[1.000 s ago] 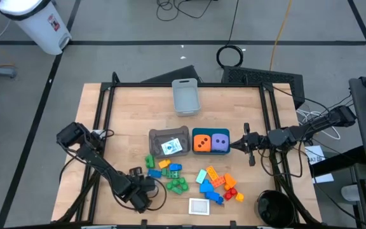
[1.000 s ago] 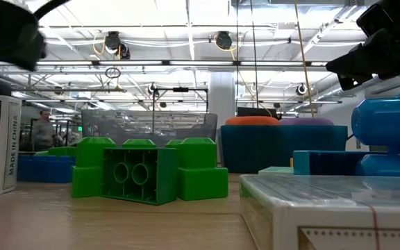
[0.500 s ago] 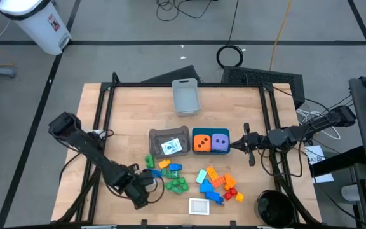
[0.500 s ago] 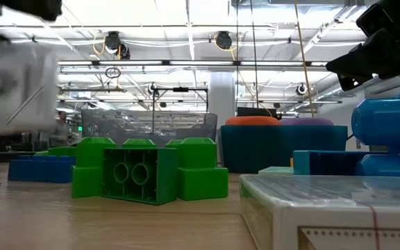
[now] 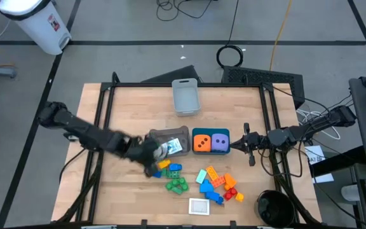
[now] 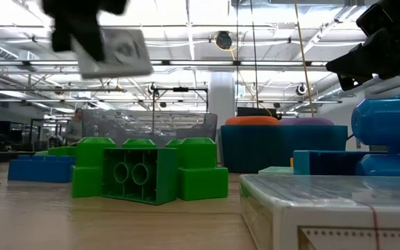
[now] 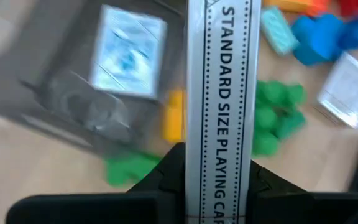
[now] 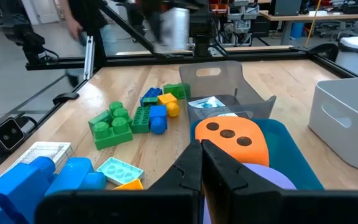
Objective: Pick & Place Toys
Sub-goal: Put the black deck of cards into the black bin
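Observation:
My left gripper is shut on a white playing-card box, held in the air just left of the grey bin. That bin has a blue-patterned card in it. Loose bricks lie on the table: green ones and a blue, orange and red heap. A second card box lies flat near the front edge. My right gripper is shut and level, beside the teal bin with an orange die and a purple die. My left gripper pinches the card box between its two fingers, one on each broad face. The box's printed narrow side faces the wrist camera. The fingers slant down from the table's left side. The box is lifted clear of the table and tilted.
A pale grey bin stands at the far middle of the table. A black frame rail runs along the table's sides. Bare wood lies between the far bin and the two middle bins.
My left gripper has lifted the card box from where it stood upright on the table near the front left. It has carried the box up and toward the table's right and far side, up to the grey bin. The box has tipped on the way.

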Tool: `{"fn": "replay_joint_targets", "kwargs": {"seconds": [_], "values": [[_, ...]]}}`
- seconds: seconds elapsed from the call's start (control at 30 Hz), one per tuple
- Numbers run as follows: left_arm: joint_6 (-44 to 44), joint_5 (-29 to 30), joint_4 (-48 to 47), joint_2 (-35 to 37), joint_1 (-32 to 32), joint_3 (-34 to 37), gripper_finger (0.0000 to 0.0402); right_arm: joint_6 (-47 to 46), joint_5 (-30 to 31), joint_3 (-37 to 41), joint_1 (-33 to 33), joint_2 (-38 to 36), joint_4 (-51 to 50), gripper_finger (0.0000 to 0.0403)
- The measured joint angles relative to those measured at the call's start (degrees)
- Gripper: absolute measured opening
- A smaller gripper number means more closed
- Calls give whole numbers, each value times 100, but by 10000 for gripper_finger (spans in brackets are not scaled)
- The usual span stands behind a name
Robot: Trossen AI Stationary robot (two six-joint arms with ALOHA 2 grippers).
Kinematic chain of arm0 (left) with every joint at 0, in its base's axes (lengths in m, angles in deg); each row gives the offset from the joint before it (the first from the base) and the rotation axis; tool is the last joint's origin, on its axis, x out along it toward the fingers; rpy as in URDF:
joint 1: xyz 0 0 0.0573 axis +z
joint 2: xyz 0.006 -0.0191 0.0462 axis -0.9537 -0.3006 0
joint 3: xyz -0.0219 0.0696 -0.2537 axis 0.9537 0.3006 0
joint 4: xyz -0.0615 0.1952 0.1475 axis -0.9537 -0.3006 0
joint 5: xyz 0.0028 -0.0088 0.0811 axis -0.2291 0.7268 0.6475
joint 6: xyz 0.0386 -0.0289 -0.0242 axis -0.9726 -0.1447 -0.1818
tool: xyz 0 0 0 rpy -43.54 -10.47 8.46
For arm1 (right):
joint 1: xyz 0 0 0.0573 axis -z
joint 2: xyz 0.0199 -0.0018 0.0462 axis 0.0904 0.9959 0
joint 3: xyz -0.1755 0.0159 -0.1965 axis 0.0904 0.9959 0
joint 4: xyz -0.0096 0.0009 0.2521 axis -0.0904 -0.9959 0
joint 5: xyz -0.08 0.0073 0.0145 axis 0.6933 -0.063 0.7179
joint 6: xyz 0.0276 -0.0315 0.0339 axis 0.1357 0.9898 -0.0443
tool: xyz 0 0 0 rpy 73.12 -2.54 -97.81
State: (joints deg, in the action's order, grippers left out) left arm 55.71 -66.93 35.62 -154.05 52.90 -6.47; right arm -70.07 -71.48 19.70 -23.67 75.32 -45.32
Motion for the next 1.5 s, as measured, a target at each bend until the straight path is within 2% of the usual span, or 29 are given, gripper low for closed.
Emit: {"fn": "replay_joint_targets", "kwargs": {"seconds": [0.2,0.37,0.57,0.77,1.0,1.3,1.5], "values": [[-1510,-881,130,-184,1396,-2,67,64,0,2,0,-2,-17,0],[-2435,-1480,442,-512,2026,-4,67,65,4,0,0,2,-47,0],[-3139,-1730,653,-1057,2220,-4,67,89,4,0,0,4,-48,0],[-3252,-2158,910,-1464,2193,-2,67,89,4,0,0,4,-49,0],[-3214,-2133,945,-1833,2097,-2,70,93,6,2,1,4,-58,0],[-3421,-2126,980,-1766,2105,-9,189,93,6,0,0,4,-85,0],[-3416,-2126,926,-1775,2183,-9,233,93,7,2,0,4,-85,0]]}}
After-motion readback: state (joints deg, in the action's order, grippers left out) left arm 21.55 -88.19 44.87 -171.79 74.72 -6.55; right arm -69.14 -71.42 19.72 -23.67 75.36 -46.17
